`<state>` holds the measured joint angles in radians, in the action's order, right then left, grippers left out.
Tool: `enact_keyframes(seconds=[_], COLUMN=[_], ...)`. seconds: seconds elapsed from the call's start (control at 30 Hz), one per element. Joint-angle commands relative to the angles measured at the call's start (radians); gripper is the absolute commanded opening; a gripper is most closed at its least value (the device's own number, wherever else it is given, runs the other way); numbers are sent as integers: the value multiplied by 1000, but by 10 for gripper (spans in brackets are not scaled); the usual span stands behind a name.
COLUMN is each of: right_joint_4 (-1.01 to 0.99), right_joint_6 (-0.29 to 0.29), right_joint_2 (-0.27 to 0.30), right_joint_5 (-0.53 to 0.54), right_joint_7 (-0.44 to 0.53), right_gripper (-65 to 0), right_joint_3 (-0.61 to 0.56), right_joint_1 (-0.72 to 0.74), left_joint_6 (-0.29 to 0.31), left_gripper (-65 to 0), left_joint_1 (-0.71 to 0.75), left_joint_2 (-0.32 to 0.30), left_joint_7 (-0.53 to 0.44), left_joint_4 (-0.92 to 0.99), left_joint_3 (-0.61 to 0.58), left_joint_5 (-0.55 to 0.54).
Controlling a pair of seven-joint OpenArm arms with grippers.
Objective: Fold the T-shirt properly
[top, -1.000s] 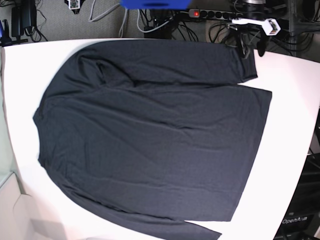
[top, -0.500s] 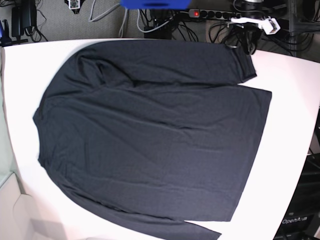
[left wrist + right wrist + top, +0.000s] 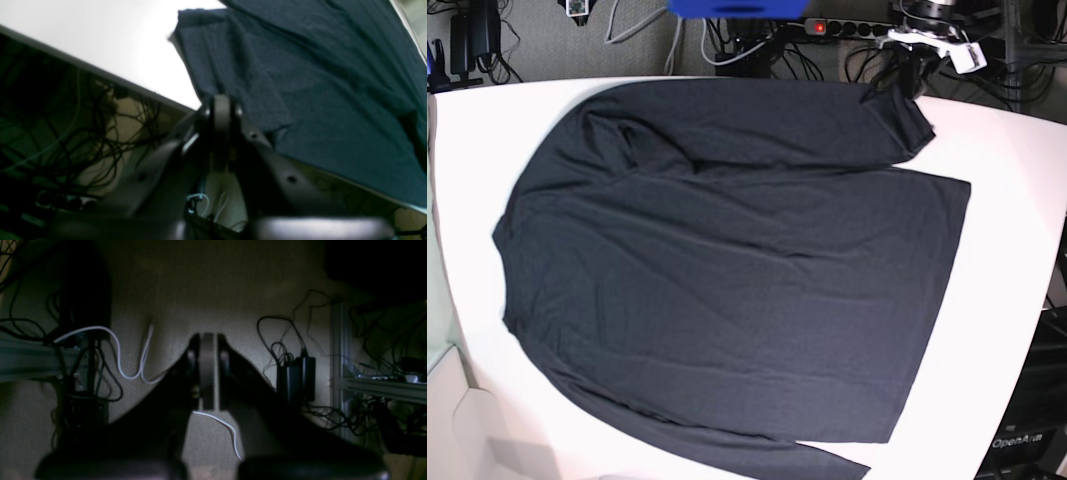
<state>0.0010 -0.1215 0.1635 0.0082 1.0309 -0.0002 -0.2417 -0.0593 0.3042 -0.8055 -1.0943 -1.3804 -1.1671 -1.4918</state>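
Looking from the base view, we see the T-shirt (image 3: 727,270) spread flat on the white table (image 3: 1012,260), covering most of its top. One long sleeve lies along the far edge of the table, and its cuff end (image 3: 912,125) is bunched up near the far right corner. The other sleeve runs along the near edge and goes partly out of the picture at the bottom.

Our left gripper (image 3: 222,116) is at this far corner, just beside the table edge. Its jaws are pressed together. They appear right at the border of the sleeve cloth, with some cloth caught between them.

Our right gripper (image 3: 207,370) is away from the table, with jaws closed and nothing between them. It faces the floor, where black cables (image 3: 287,350), a white cable (image 3: 133,356) and metal frame bars (image 3: 377,386) are seen.

Behind the table there is a power strip (image 3: 852,28) with a red switch, many tangled cables, and a blue object (image 3: 737,8) at the top edge.
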Motion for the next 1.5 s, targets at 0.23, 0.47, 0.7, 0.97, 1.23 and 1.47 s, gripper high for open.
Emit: enact_keyframes(seconds=[0.23, 0.47, 0.7, 0.97, 1.23, 1.47], right_joint_4=[-1, -1, 0, -1, -1, -1], right_joint_6=[-14, -14, -14, -14, -14, -14], right_joint_2=[9, 9, 31, 86, 124, 141], right_joint_5=[6, 6, 22, 111, 235, 319], right_joint_7=[19, 30, 33, 85, 87, 190], right_gripper=[-650, -650, -650, -650, -650, -650], right_joint_3=[4, 4, 4, 2, 1, 2], right_joint_1=[-14, -31, -31, -21, -11, -40], left_joint_6=[6, 2, -1, -32, -81, -81], left_gripper=[-650, -650, -650, -650, -650, -650], left_joint_1=[-20, -59, -52, -58, -93, -119], left_joint_2=[-81, -134, -167, -194, -223, -222], left_joint_7=[-13, -14, -13, -10, -8, -5], left_joint_4=[-109, -161, -161, -155, -158, -155], left_joint_3=[5, 16, 91, 125, 123, 120], left_joint_5=[8, 8, 8, 8, 8, 8])
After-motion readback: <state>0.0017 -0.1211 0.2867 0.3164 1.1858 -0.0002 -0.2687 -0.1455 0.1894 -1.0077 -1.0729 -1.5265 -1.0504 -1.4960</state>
